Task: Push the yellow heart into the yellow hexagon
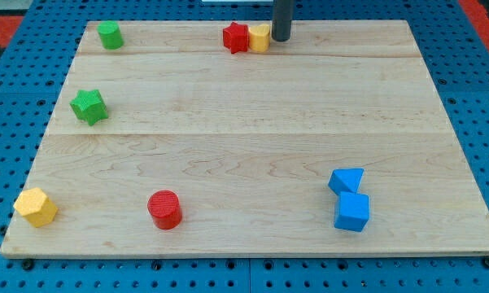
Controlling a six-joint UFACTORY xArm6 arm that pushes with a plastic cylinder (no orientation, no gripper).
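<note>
The yellow heart (260,37) sits near the view's top edge of the wooden board, touching a red star (237,37) on its left. The yellow hexagon (37,207) lies at the view's bottom left corner, far from the heart. My tip (281,38) is at the view's top, right beside the heart's right side, touching or nearly touching it.
A green cylinder is at the top left. A green star (89,107) is on the left side. A red cylinder (165,209) is at the bottom, left of centre. A blue triangle-like block (347,180) and a blue cube (352,212) touch at the bottom right.
</note>
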